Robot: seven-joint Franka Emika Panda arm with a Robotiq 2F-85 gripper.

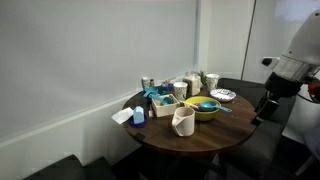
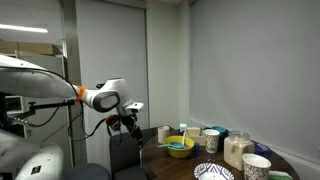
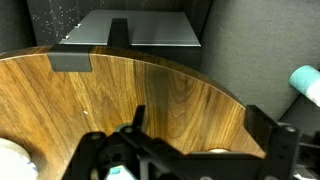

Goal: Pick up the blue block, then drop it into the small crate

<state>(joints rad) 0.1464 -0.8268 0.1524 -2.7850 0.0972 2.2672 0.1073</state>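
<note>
The pincer (image 1: pixel 258 113), jaws spread wide and empty, hangs at the frame's right edge, the blue block (image 1: pixel 139 116) lying far left across the desk (image 1: pixel 200 140).

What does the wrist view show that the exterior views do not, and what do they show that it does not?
Only the wrist view: close wood grain, a grey flat surface beyond the rim, and the jaws standing apart. Only the exterior views: the whole arm, the yellow bowl, a white jug and a patterned plate. Shared: the round wooden table and the gripper, which hangs near the table's edge.
</note>
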